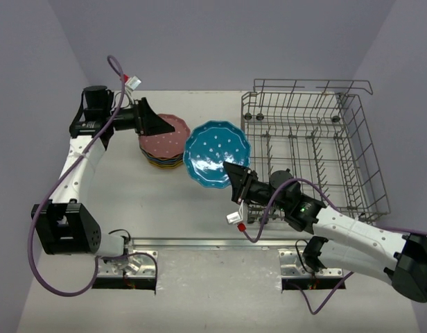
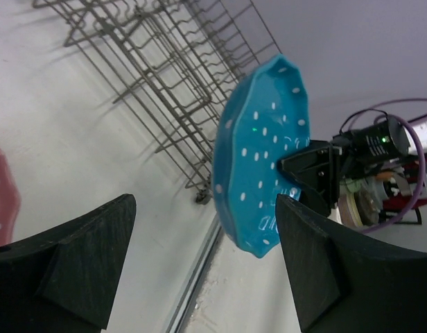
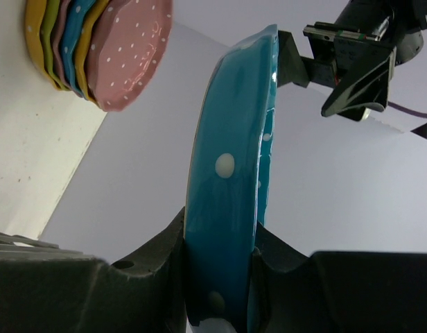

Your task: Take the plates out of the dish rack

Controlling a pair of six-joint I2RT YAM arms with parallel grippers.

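Right end effector [image 1: 233, 171] is clamping the near-right rim of the blue plate [image 1: 215, 152], jaws nearly closed, with only the thickness of the rim between them. The right wrist view is showing the fingers [image 3: 165, 250] pressing either face of the edge.

The plate is tilting, with its dotted face turned up and to the left, and it appears to be hanging clear of the surface [image 1: 130, 201]. It is sitting between the dish rack [image 1: 366, 159] on the right and the stack [image 1: 161, 154] on the left, just beside the stack.

Left end effector [image 1: 157, 125] is hovering over the far-left side of the stack, jaws standing wide and gripping nothing. In its own wrist view the blue plate is showing edge-on-ish between and beyond the two fingers.

Key relation: the stack is lying left of the held plate, and a pink plate [image 1: 163, 137] is topping it. The right arm is already carrying the load, so it is the nearer one. Judgement: the plate's face needs levelling before it goes onto the pink one (or it is going to the open left jaws, hard to say which).

No plates are showing in the rack from above, so this is probably the last plate.

The surface is pale and bare around the stack. Plain lilac-grey walls [image 1: 199, 41] are closing in the far side and both flanks.
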